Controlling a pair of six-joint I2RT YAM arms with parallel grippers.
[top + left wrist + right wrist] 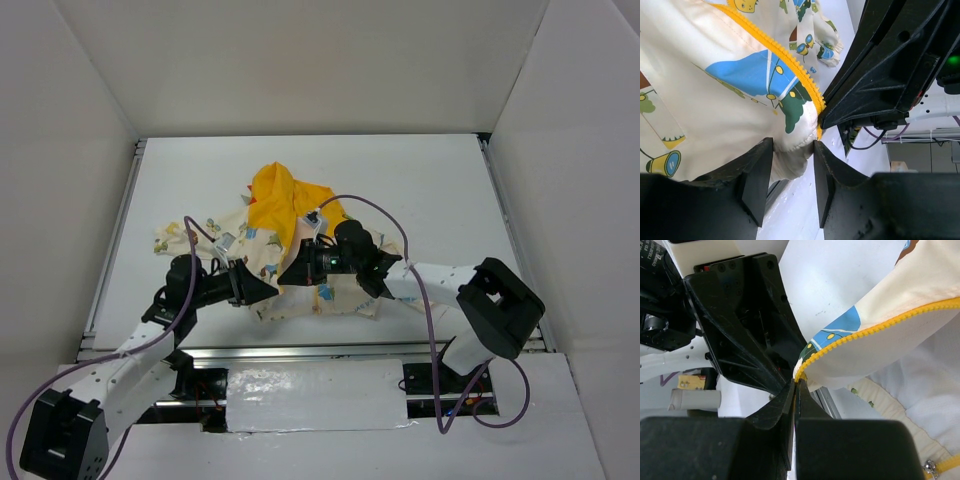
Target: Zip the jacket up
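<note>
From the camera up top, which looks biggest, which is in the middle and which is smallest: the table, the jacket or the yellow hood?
Largest to smallest:
1. table
2. jacket
3. hood, which is only one part of the jacket

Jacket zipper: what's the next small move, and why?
Probably close the left claw on the hem, then open the right claw, shut on the zipper tape end, to re-grip it. The jacket lies open; the left claw is closing on the hem beside that end, to steady it.
</note>
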